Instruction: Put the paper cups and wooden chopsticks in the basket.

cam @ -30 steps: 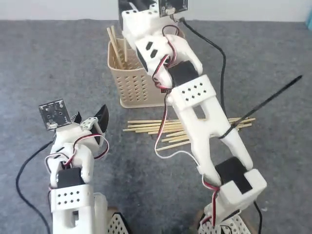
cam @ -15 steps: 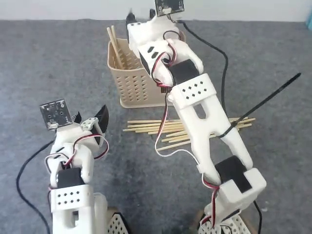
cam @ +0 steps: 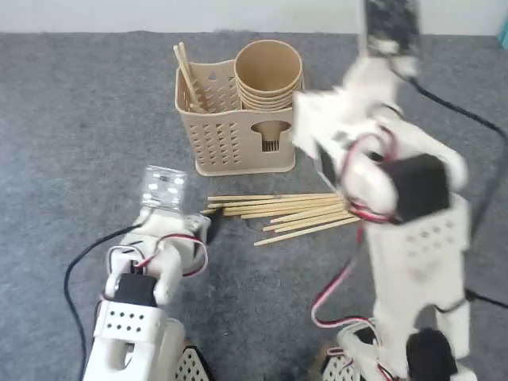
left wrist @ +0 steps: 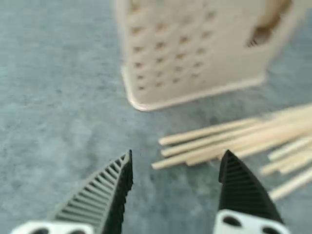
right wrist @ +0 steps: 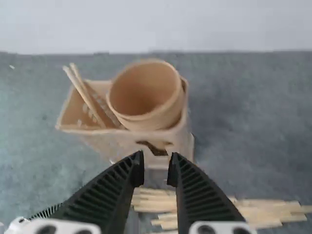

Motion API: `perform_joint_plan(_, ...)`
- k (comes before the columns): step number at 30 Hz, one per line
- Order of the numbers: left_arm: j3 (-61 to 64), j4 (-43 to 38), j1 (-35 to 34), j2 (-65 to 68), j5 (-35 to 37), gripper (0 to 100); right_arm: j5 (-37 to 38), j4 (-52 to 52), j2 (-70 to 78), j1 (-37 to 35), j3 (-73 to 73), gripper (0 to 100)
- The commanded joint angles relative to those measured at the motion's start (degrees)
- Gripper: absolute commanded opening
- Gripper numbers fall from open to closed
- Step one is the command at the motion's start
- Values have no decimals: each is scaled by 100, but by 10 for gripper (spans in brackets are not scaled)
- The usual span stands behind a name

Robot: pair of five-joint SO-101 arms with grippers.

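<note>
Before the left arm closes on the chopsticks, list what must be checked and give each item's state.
1. Left hand open: ok, jaws spread wide.
2. Loose chopsticks lined up with it: ok, their near ends lie just ahead, between the jaws.
3. Left hand low enough to grip: cannot tell.
4. Paper cups in the basket: ok, stacked.
5. Room for more: ok, beside the cups just two chopsticks lean.
6. Right hand out of the way: ok, empty and raised.

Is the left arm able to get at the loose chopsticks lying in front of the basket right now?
Probably yes. The left gripper is open and sits just short of the near ends of the chopsticks, with only bare grey mat between them.
</note>
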Motion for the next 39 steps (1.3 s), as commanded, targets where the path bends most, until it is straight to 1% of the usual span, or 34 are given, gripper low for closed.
perform_joint_plan(1, -259, 527, 712, -9, -105, 276, -53, 1103, -303, 778, -132, 86)
perform_joint_plan(6, -479, 897, 1240, 9, -229, 276, -18, 910, -673, 2035, 1679, 86)
perform_joint_plan(8, -646, 1011, 1354, 220, -422, 276, 290, 646, -866, 2369, 2505, 86)
perform_joint_plan(11, -998, 1011, 1512, 914, -519, 276, 774, 207, -1191, 2782, 3754, 86)
perform_joint_plan(14, -1473, 993, 1732, 1846, -536, 276, 976, -523, -1508, 3196, 5081, 86)
perform_joint_plan(17, -1895, 985, 2075, 2664, -976, 276, 993, -1437, -1754, 3600, 6356, 86)
perform_joint_plan(20, -2290, 985, 2514, 3349, -1284, 276, 1002, -2369, -1833, 3767, 7481, 86)
perform_joint_plan(23, -2747, 844, 2848, 3974, -1319, 276, 1002, -3125, -1833, 3767, 8325, 86)
perform_joint_plan(25, -3073, 712, 2989, 4440, -1319, 276, 1002, -3574, -1833, 3758, 8738, 86)
perform_joint_plan(27, -3442, 633, 3095, 4993, -1319, 276, 1002, -3793, -1842, 3802, 8923, 86)
perform_joint_plan(36, -5429, 659, 3613, 7578, -1407, 274, 1002, -3758, -1886, 3811, 8923, 86)
perform_joint_plan(39, -6053, 659, 3640, 8255, -1741, 225, 1002, -3758, -1886, 3811, 8923, 86)
